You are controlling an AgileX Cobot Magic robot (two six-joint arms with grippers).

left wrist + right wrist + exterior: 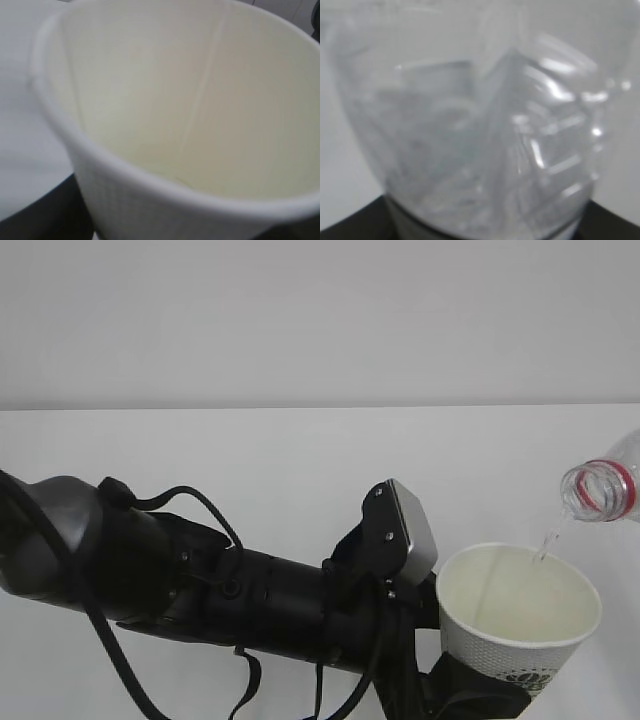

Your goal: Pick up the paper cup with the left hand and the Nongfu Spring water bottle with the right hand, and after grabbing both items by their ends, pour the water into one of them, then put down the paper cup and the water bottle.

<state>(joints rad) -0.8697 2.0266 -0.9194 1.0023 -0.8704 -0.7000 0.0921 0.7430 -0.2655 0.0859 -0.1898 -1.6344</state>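
Note:
The white paper cup (520, 625) is held upright at the lower right, and its cream inside fills the left wrist view (165, 100). My left gripper (478, 695) is shut on the cup's lower part, below the grey plate (412, 528) of the bulky black arm. The Nongfu Spring water bottle (603, 488) comes in tilted from the right edge, its open mouth and red neck ring above the cup's far rim. A thin stream of water (546, 540) falls from it into the cup. The bottle's clear body fills the right wrist view (470, 130), with my right gripper (480, 232) shut on it; only dark finger edges (350, 227) show.
The white table (250, 455) runs back to a pale wall. My left arm with its black cables (200, 590) crosses the lower left of the exterior view. The right arm is outside that view.

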